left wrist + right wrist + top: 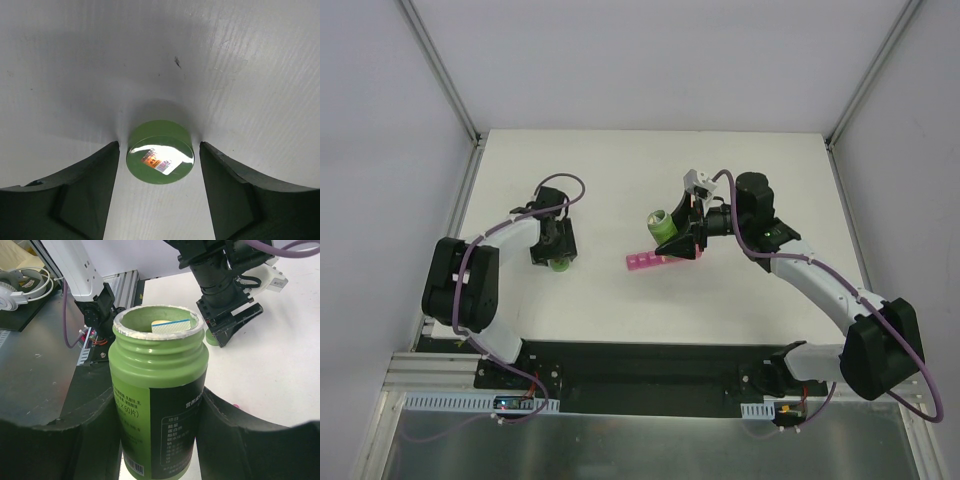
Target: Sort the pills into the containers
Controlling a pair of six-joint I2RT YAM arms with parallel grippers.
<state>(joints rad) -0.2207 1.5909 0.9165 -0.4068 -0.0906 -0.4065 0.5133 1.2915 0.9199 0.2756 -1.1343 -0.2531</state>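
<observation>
At the middle left of the top view, the left hand (558, 260) points down at the white worktop (620, 180), its fingers (75, 195) set narrowly either side of a green cap (160, 157) with a thin gap on each side. Right of centre, the pink pill box (648, 263) lies flat, its right end under the right hand (678, 238). That hand grips an open green bottle (157, 380) by its sides, tilted high above the box.
</observation>
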